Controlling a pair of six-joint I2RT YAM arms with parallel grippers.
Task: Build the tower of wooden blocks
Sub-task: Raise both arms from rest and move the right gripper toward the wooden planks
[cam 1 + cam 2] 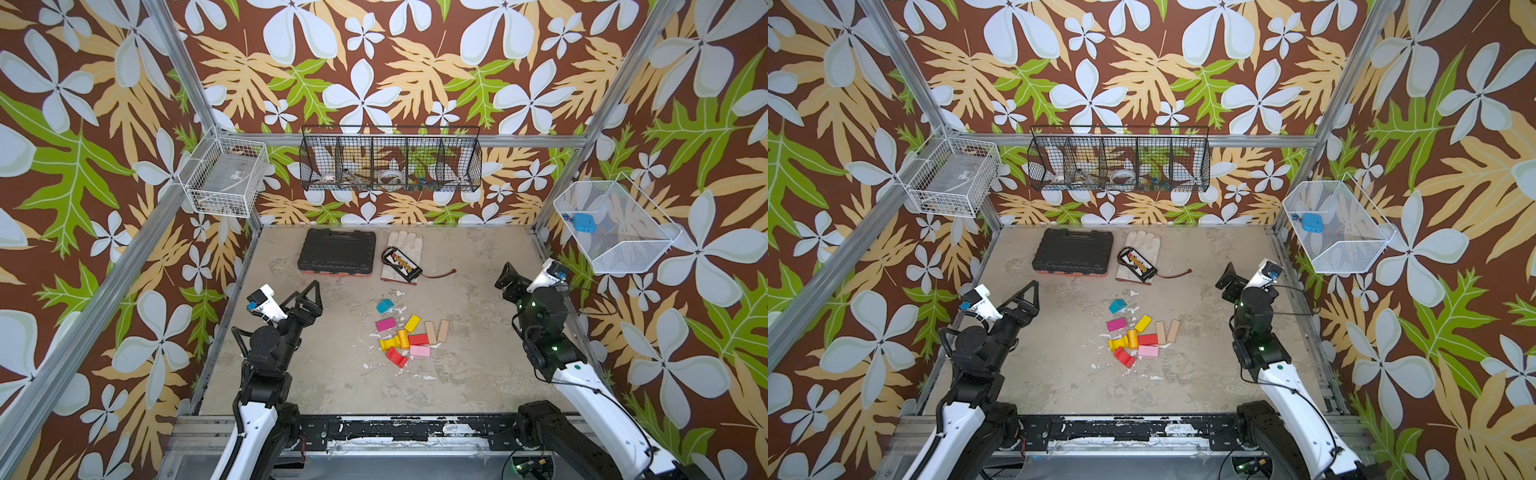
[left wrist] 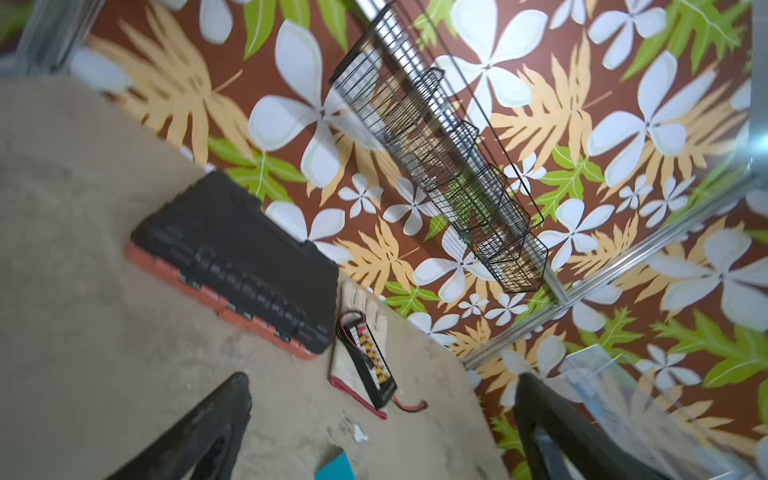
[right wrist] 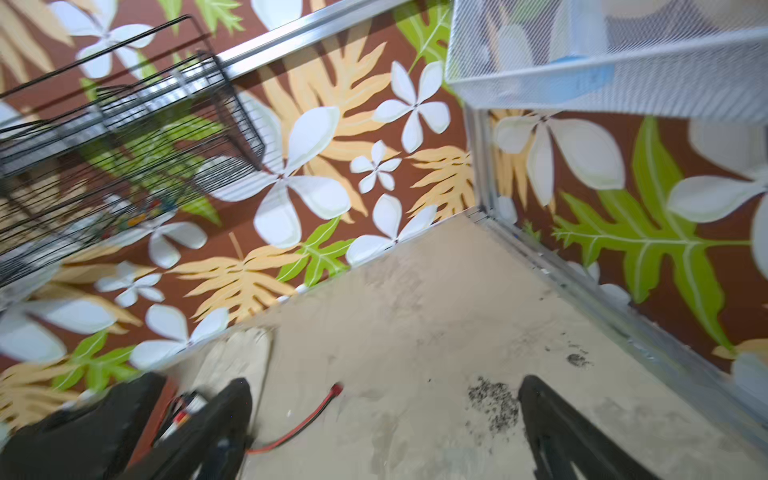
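Loosely scattered wood blocks (image 1: pixel 417 339), battery pack (image 1: pixel 400 263) (yellow label (image 1: pixel 404 264), illegible)

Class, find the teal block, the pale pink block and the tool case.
teal block (image 1: pixel 384 305), in a top view, top face.
pale pink block (image 1: pixel 419 351), in a top view, top face.
tool case (image 1: pixel 336 250), in a top view, lid centre.

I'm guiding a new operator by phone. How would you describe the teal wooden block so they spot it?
Start at the black plastic tool case at the back of the beige table. In front of it and rightward lies a cluster of coloured wooden blocks. The teal wooden block sits on the cluster's far edge, nearest the case, the only teal piece.
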